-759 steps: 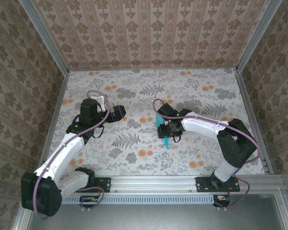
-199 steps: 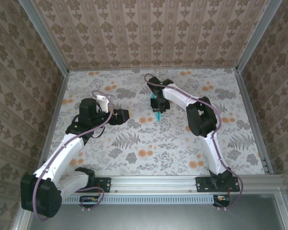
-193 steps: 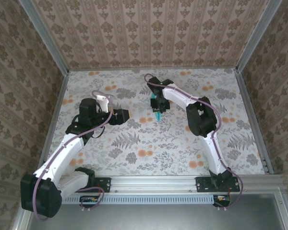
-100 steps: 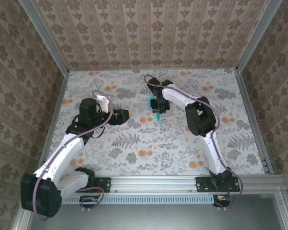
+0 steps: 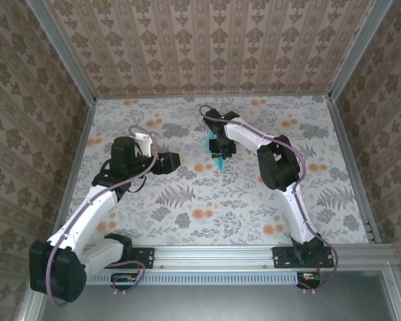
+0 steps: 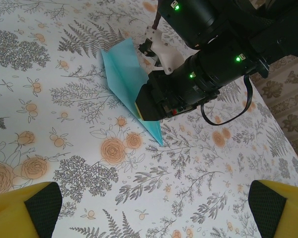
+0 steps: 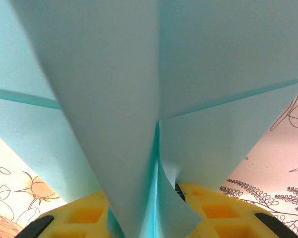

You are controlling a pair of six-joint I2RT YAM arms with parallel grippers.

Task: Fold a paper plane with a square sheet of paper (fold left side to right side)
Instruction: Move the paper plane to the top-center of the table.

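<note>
Top external view: at left, the left pincer (image 5: 174, 160) hovers spread wide, holding nothing and facing the middle. Just right of it, toward the far side of the desk (image 5: 187, 214), the paper plane (image 5: 218, 161) is already a slim pointed dart with a centre crease. Folding looks finished, with only the release apparently left. The right pincer (image 5: 218, 148) straddles its keel; whether it is pinching or loose I cannot tell. The desk has a floral print, and patterned walls (image 5: 207, 47) enclose it.
</note>
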